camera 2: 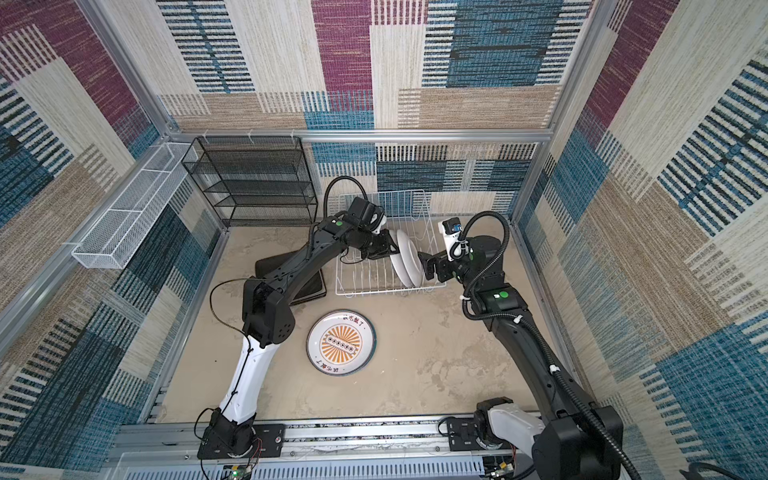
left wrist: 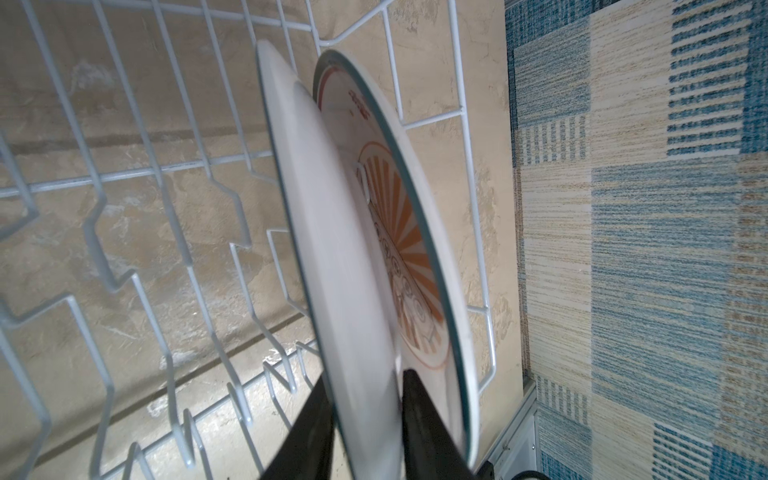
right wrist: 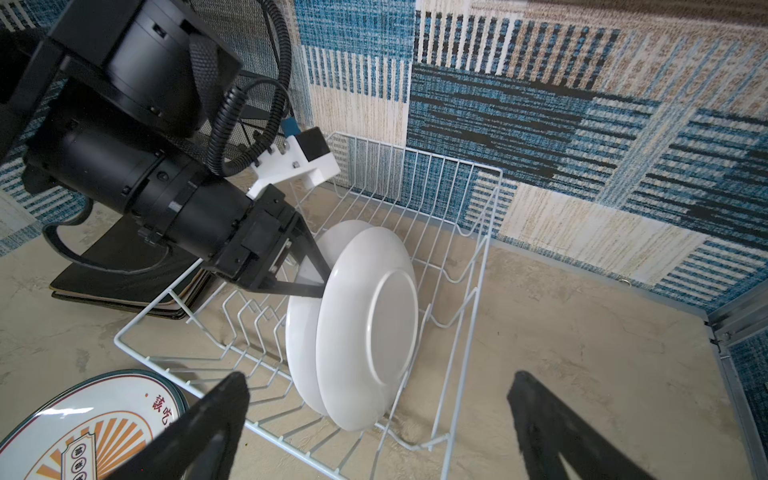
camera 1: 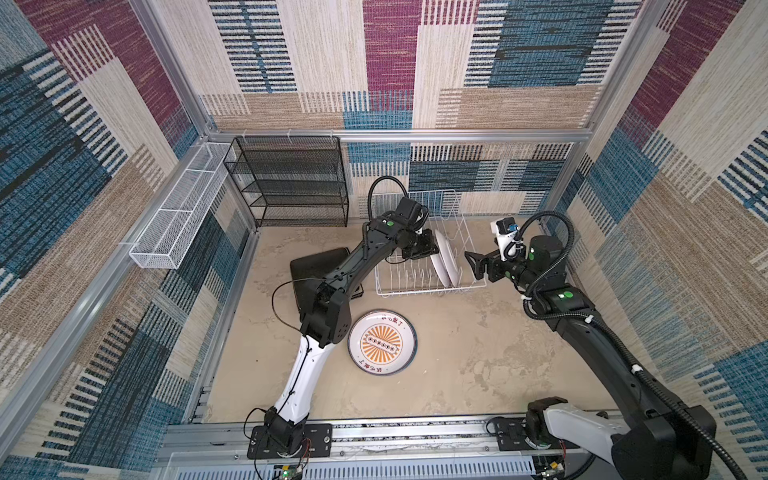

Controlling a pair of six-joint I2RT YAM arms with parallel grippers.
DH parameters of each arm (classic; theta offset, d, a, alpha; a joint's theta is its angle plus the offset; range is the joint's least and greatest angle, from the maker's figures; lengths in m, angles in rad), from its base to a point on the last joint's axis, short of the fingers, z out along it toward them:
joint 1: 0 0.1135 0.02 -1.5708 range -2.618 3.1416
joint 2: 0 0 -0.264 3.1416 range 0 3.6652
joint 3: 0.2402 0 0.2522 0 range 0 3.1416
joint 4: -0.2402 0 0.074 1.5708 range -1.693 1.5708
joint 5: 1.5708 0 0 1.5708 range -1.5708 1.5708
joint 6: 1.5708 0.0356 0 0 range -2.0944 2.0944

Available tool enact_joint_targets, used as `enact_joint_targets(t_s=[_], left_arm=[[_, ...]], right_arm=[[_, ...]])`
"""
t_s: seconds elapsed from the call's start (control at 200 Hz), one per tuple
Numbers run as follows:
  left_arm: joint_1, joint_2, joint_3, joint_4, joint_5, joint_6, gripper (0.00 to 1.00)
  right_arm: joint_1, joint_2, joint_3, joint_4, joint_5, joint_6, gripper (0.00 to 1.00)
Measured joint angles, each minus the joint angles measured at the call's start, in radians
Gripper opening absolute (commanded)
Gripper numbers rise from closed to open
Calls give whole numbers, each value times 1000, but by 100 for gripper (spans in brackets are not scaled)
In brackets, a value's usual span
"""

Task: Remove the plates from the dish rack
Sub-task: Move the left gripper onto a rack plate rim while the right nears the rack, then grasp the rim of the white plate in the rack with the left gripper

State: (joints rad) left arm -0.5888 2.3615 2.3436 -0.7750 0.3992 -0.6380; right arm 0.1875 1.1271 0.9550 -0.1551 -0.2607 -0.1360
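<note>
At the right end of the dish rack (camera 1: 415,279), an inner plate (left wrist: 345,291) and an outer plate (right wrist: 365,332) stand on edge. The left jaws straddle the inner one's rim. The right jaws gape empty just outside that end. A third plate (camera 1: 381,343) lies flat on the tabletop (camera 1: 478,365) before the rack.

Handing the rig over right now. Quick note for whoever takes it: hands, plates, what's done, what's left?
Left hand: fingers straddle the rim of the inner round plate in the dish rack; cannot tell whether it is clamped.
Right hand: open, empty, beside the rack's right end.
Rack: inner round plate and end round plate stand upright at its right end.
Done: sunburst plate lies face up on the table, apparently on another; square plates are stacked black side up, left of the rack.
Left: lift out both racked plates.
</note>
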Motion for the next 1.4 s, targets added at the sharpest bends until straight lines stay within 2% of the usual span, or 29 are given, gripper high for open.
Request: enact_joint_targets(t_s=[0.15,0.446,0.781,1.402], left_arm=[[0,0,3,-7,0,19,26],[-3,20,22,-41,35,13,29],[-16,12,0,-5,100,-20,0],[-20,-68,-58,2,109,-74,0]], right_arm=[[0,3,0,0,0,0,100],[0,6,0,0,0,0,100],[-2,10,0,0,0,0,100],[-2,19,0,0,10,-1,100]])
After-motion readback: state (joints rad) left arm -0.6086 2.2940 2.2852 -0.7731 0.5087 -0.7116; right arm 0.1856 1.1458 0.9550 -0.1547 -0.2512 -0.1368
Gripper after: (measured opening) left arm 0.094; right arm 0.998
